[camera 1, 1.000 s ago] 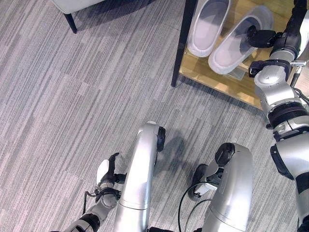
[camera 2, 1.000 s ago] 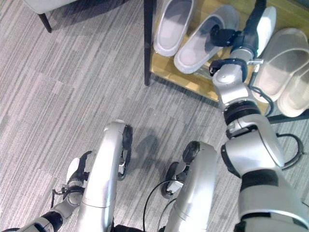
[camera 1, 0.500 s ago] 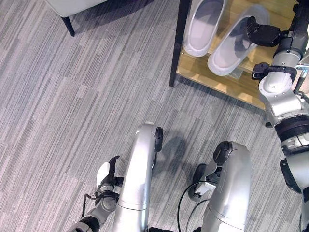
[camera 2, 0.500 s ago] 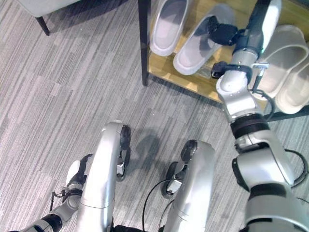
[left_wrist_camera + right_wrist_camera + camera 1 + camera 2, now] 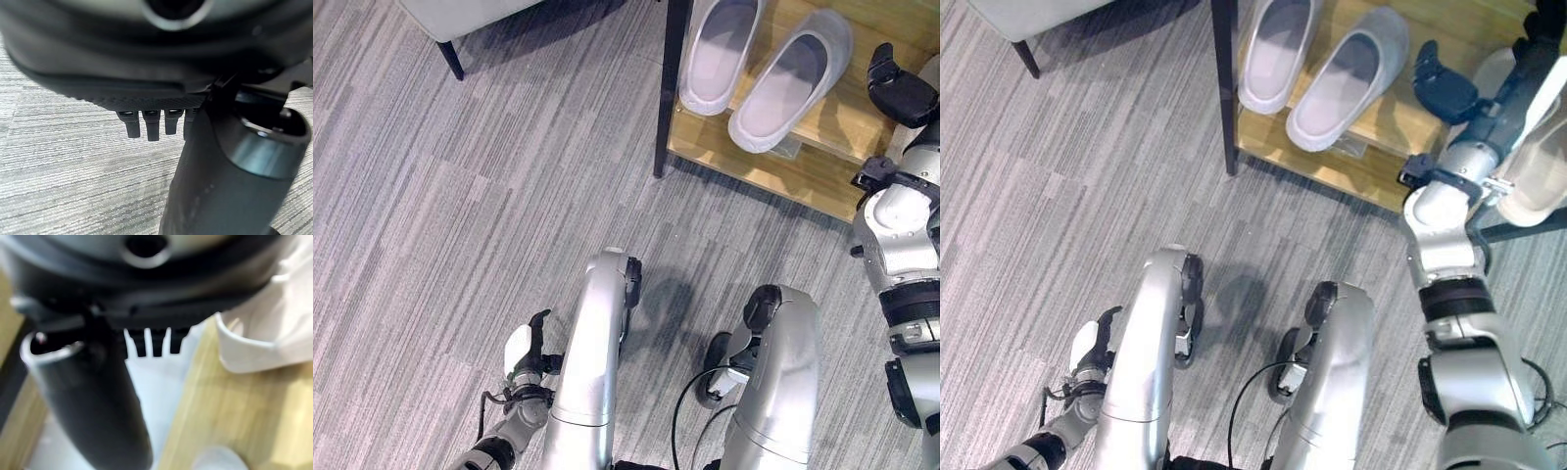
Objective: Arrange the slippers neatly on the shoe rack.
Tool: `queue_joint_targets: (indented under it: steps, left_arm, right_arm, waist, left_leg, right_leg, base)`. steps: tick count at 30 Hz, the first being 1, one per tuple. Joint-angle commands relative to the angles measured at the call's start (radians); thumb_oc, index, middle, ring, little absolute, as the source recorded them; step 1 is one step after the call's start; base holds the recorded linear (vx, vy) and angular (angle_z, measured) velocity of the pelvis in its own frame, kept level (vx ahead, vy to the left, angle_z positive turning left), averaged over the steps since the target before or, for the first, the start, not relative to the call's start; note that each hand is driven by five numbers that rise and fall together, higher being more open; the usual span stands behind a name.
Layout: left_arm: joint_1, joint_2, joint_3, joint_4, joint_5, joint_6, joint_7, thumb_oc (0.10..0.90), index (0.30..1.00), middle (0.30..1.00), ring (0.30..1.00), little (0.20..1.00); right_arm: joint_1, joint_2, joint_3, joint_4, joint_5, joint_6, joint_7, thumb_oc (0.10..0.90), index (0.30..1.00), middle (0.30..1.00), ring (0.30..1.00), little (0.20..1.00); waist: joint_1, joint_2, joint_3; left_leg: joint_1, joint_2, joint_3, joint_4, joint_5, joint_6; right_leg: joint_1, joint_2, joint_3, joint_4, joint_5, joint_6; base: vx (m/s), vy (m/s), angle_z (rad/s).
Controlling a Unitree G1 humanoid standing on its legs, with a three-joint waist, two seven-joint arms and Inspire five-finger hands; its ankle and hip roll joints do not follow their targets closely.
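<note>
Two grey slippers (image 5: pixel 1332 69) are sitting side by side on the wooden shelf of the shoe rack (image 5: pixel 1371 171), just right of its black post (image 5: pixel 1223 88) — the left one (image 5: pixel 717 54) lying fairly straight, the right one (image 5: pixel 790 78) angled, heel end toward the shelf's front edge. A pair of beige slippers (image 5: pixel 1538 147) is lying further right on the same shelf, partly hidden behind the right arm.

The right hand (image 5: pixel 1445 86) is hovering over the beige pair, touching neither and holding nothing — its fingers (image 5: pixel 146 340) are sticking out straight in the right wrist view, with the rim of a beige slipper just beside them.

The left hand (image 5: pixel 527 352) is hanging low over the grey carpet (image 5: pixel 460 215), well apart from the rack, fingers (image 5: pixel 146 125) relaxed and holding nothing. A chair leg (image 5: pixel 452 57) is showing at the far left.
</note>
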Motion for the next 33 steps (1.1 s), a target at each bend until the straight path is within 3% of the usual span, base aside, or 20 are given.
queue_joint_targets:
  steps: [1,13,33]
  left_arm:
    - [0.063,-0.011,-0.013,0.000,0.016,-0.020,0.068,0.800,0.900,0.900,0.900,0.900]
    - [0.055,-0.006,0.004,-0.011,-0.002,-0.022,0.066,0.800,0.900,0.900,0.900,0.900]
    - [0.055,0.007,0.007,-0.024,-0.004,-0.014,0.057,0.800,0.900,0.900,0.900,0.900]
  right_arm:
    - [-0.027,-0.021,-0.082,-0.174,0.024,-0.123,0.019,0.800,0.900,0.900,0.900,0.900]
    - [0.027,0.028,-0.014,-0.137,0.102,-0.088,0.155,0.800,0.900,0.900,0.900,0.900]
    - [0.005,0.072,0.088,-0.113,0.115,-0.033,0.249,0.800,0.900,0.900,0.900,0.900]
  waist:
    - [0.048,-0.027,-0.037]
    - [0.042,-0.031,-0.037]
    - [0.051,-0.022,-0.037]
  left_leg:
    - [0.067,-0.027,-0.098,0.088,-0.219,-0.007]
    - [0.067,-0.020,-0.098,0.096,-0.218,-0.008]
    - [0.067,-0.022,-0.101,0.098,-0.216,-0.008]
  right_leg:
    - [-0.038,0.023,0.101,-0.004,0.105,-0.109]
    - [-0.038,0.022,0.098,0.002,0.100,-0.110]
    - [-0.038,0.022,0.096,0.001,0.107,-0.108]
  base:
    - [0.00,0.000,0.00]
    - [0.00,0.000,0.00]
    - [0.00,0.000,0.00]
